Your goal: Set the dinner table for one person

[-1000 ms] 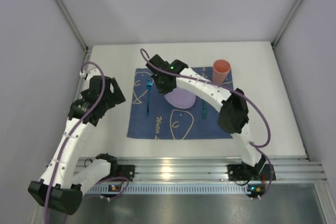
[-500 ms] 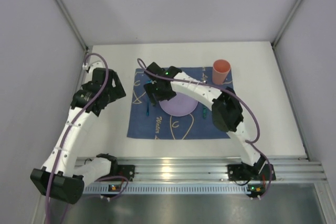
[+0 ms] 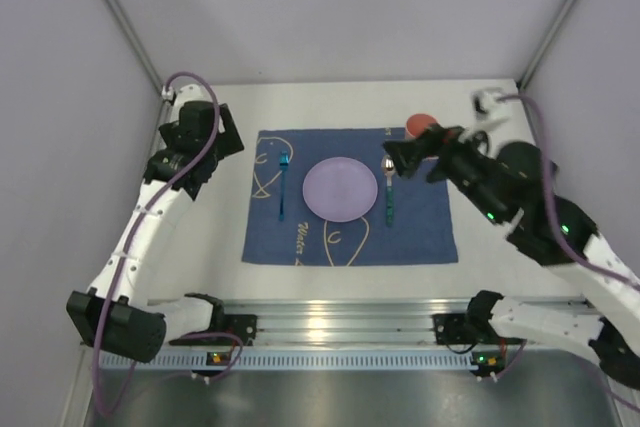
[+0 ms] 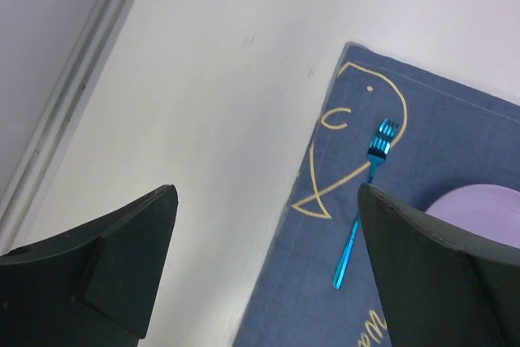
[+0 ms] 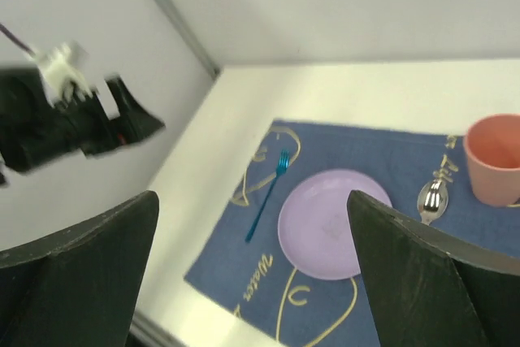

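The white dinner table (image 3: pixel 510 217) carries a dark blue placemat (image 3: pixel 350 242). On the mat a lilac plate (image 3: pixel 341 188) lies in the middle, a blue fork (image 3: pixel 283 185) to its left and a spoon (image 3: pixel 388 190) to its right. A pink cup (image 5: pixel 494 156) stands at the mat's far right corner. My right gripper (image 3: pixel 412 152) hangs open above the cup and spoon, holding nothing, and partly hides the cup from above. My left gripper (image 3: pixel 228 137) is open and empty over bare table left of the mat. From the left wrist the fork (image 4: pixel 366 201) shows between the fingers.
A ribbed aluminium rail (image 3: pixel 330 322) runs along the table's near edge by the arm bases. Grey enclosure walls with metal posts (image 3: pixel 120 17) close in the left, back and right sides. In the right wrist view the left arm (image 5: pixel 65 119) shows at the far left.
My right gripper opened, left the plate in the middle of the mat, and swung back up to the right. The left arm drew further toward the back left corner.
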Robot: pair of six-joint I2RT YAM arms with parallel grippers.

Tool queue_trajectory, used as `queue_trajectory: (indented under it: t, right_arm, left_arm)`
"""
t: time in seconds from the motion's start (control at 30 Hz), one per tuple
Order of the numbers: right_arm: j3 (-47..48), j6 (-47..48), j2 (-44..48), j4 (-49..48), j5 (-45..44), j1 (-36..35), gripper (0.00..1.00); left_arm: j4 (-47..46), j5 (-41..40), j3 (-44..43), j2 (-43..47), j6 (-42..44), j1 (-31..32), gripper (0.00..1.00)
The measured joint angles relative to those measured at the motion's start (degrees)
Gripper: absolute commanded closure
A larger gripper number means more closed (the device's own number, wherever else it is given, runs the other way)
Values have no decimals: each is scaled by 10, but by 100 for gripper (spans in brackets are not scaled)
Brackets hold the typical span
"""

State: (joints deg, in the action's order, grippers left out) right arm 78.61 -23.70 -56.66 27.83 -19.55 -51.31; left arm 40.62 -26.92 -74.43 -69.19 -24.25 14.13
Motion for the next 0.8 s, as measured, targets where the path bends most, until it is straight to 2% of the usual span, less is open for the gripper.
queue_trajectory:
  t: [0.03, 0.07, 0.1, 0.17, 0.23, 0.33, 0.5, 0.63, 0.67, 0.8]
  right_arm:
    - [-58, -9, 76, -19, -20, 0, 0]
    - [-99, -17, 129, -36, -35, 1, 0]
    - [-144, -26, 188, -39, -50, 1, 0]
    - [-199, -50, 243, -27, -66, 1, 0]
    - [-239, -76, 263, 4, -67, 1, 0]
    - [-283, -112, 270, 65, -56, 1, 0]
    - [-307, -160, 281, 123, -29, 1, 0]
    - [-307, -180, 276, 126, -25, 1, 0]
    - [-307, -181, 270, 127, -23, 1, 0]
    - [-290, -178, 224, 138, -21, 1, 0]
  left_arm:
    - [-27, -5, 20, 0, 13, 0, 3]
    - [-62, -7, 49, 1, 30, 0, 12]
    - [-110, -4, 87, 5, 50, 0, 14]
    - [-186, 16, 170, 9, 99, -1, 13]
    - [-263, 40, 269, 8, 144, 0, 12]
    - [-365, 65, 399, 8, 196, -4, 4]
    - [-582, 103, 554, -2, 244, -41, 1]
    - [-729, 137, 558, -88, 232, -90, 7]
    - [-749, 144, 551, -110, 227, -99, 9]
    - [-786, 172, 495, -191, 221, -120, 8]
